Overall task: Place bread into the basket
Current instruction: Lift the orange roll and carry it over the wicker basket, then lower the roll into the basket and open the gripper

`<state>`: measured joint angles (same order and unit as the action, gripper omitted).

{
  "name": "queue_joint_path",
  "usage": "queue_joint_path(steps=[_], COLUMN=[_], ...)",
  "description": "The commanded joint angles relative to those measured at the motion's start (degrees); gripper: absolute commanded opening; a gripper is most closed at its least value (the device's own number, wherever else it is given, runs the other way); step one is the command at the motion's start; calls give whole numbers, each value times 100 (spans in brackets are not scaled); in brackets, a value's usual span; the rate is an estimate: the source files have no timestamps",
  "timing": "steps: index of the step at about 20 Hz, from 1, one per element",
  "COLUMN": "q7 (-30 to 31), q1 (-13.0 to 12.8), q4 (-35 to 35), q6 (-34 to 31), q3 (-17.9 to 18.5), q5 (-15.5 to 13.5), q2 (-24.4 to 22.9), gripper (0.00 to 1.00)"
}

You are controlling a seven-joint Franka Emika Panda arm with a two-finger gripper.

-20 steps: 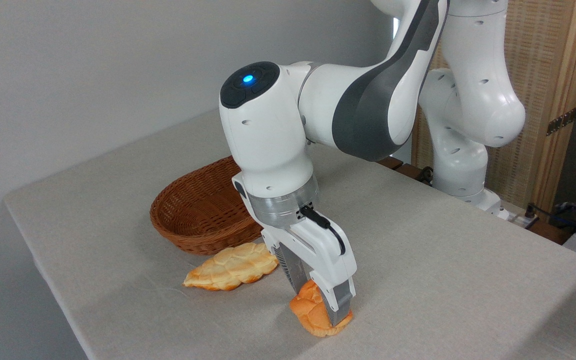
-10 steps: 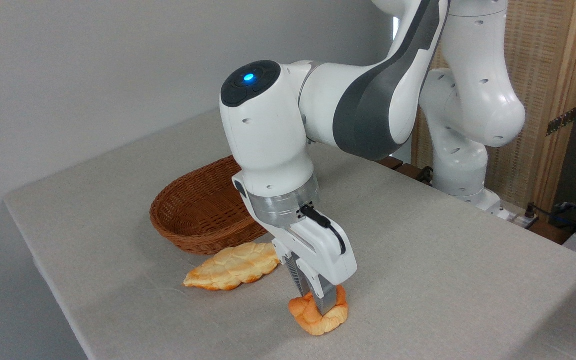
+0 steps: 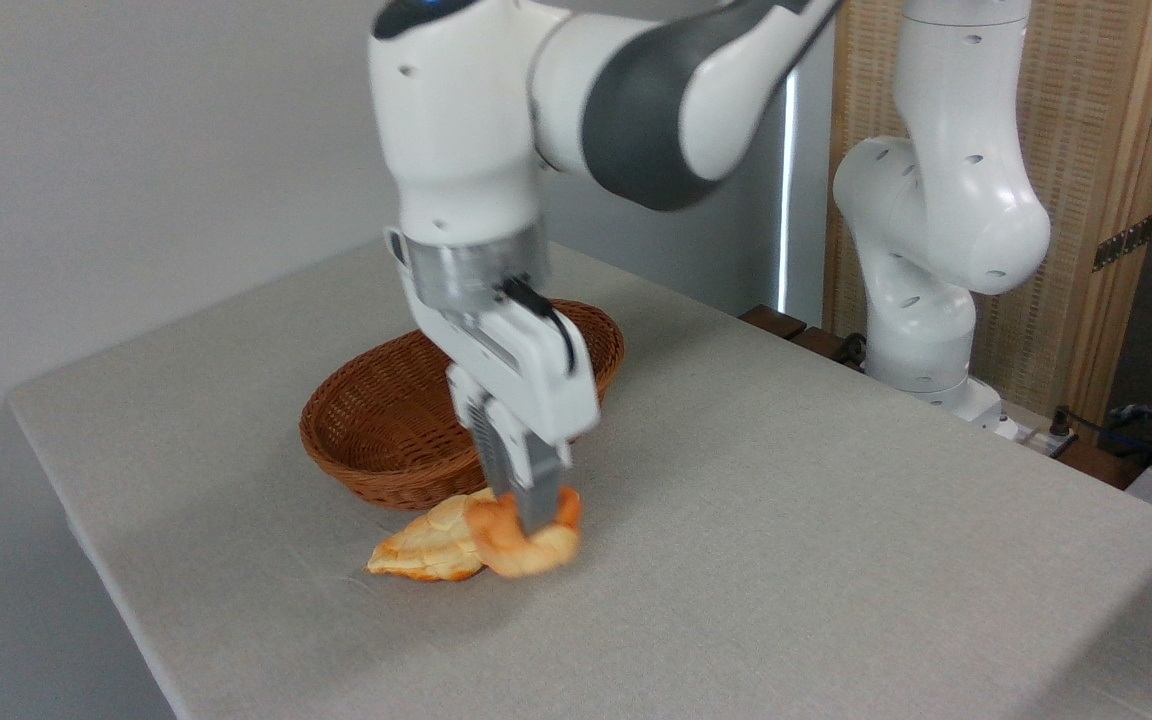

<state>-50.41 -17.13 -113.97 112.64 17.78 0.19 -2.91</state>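
My gripper (image 3: pixel 528 518) is shut on the bread (image 3: pixel 521 545), a small orange-golden knotted bun squeezed between the fingers. The bun hangs a little above the table, in front of the right end of the pale loaf. The basket (image 3: pixel 386 440), oval and reddish-brown wicker, stands behind and to the left of the gripper, with nothing visible inside it. The gripper's body covers part of the basket's right side.
A pale, flat, leaf-shaped braided loaf (image 3: pixel 421 548) lies on the beige tablecloth (image 3: pixel 836 560) just in front of the basket. The arm's white base (image 3: pixel 921 330) stands at the table's far right edge. The table's left edge runs well away from the basket.
The gripper closed on the bun, lifted it off the table and carried it up and to the left, toward the basket. The arm has risen with it.
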Motion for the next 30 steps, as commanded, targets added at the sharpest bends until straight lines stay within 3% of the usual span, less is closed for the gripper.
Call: queue_joint_path(steps=[1, 6, 7, 8, 9, 11, 12, 24, 27, 30], q7=[654, 1225, 1339, 1401, 1402, 1393, 1393, 1358, 1402, 1376], q1=[-44, -44, -44, -44, -44, -44, -44, -18, 35, 35], q4=[208, 393, 393, 385, 376, 376, 376, 358, 585, 1252], q6=[65, 39, 21, -31, -162, -584, -664, -1016, -1122, -1428], q3=[-511, -1126, -1232, -1346, -1460, -1496, -1497, -1435, -1400, -892], q5=[-492, -1081, -1100, -1091, -1065, -1065, -1065, -1039, -417, -309], q2=[-17, -34, -78, -113, -122, -96, -96, -95, -140, -96], gripper=[29, 30, 40, 67, 79, 97, 100, 100, 100, 100])
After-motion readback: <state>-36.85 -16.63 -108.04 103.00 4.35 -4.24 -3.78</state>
